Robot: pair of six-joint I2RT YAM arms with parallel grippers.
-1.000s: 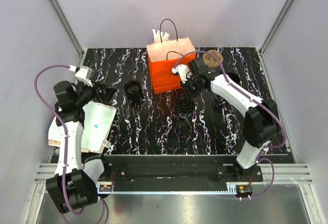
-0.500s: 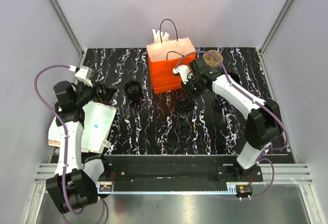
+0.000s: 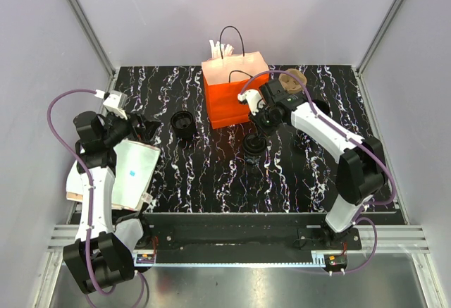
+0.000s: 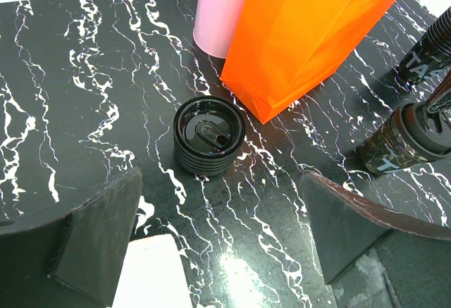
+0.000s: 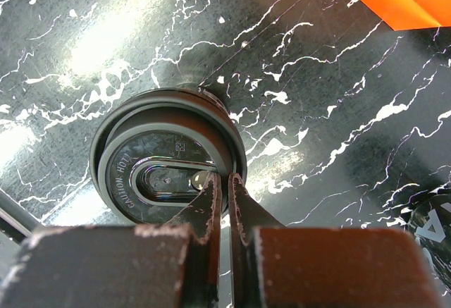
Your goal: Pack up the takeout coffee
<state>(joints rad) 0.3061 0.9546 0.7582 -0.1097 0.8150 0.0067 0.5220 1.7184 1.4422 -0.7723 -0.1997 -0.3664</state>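
The takeout coffee [image 3: 253, 146] is a small black cup with a "CAUTION HOT" lid [image 5: 165, 163]. It stands in front of the orange paper bag [image 3: 232, 95]. My right gripper [image 3: 258, 129] reaches down onto it, and in the right wrist view the right gripper [image 5: 225, 185] is pinched shut on the lid. The cup also shows at the right of the left wrist view [image 4: 403, 141]. My left gripper [image 3: 146, 127] is open and empty, well above the table; the left wrist view shows the left gripper [image 4: 225, 251] short of the squat ringed piece [image 4: 208, 136].
The squat black ringed piece [image 3: 182, 122] sits left of the bag. A taller black stack [image 3: 300, 143] stands right of the cup. A pink cylinder [image 4: 222, 8] is behind the bag, a brown object [image 3: 292, 79] at back right, and a white flat pad [image 3: 134, 174] at near left.
The right arm has shifted only slightly while its gripper stays on the cup's lid. The cup, bag and left arm have not moved.
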